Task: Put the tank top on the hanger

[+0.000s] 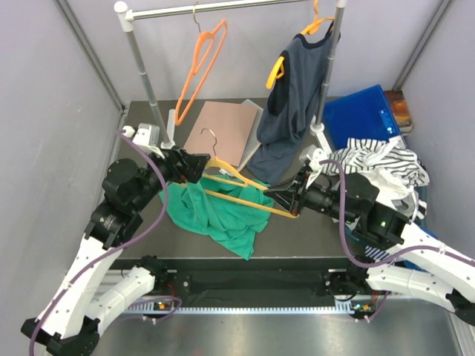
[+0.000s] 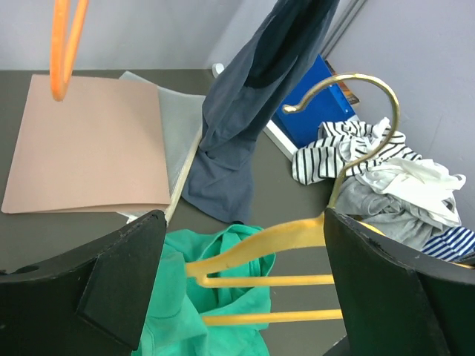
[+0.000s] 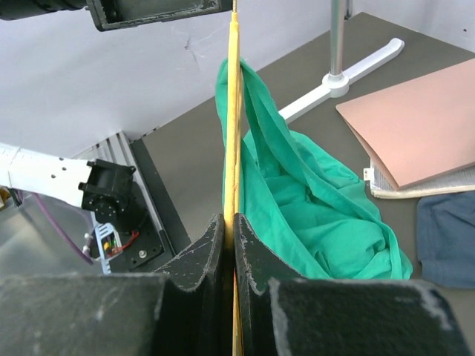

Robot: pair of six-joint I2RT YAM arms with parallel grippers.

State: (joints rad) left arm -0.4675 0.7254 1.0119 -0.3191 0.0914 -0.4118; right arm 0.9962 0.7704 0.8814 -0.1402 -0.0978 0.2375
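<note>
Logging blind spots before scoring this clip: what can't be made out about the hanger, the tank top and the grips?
Top view: the left gripper covers the hanger's near end; the right gripper's grip is too small and dark.
Right wrist view: hanger edge-on, hook cut off by the top edge.
Left wrist view: a finger hides the hanger's far end and part of the tank top.

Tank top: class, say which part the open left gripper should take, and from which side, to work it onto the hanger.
Probably the raised strap-like band of the tank top beside the hanger, pinched from above on the left gripper's side. It stands clear of the table, while the rest lies crumpled; the right gripper holds the hanger.
</note>
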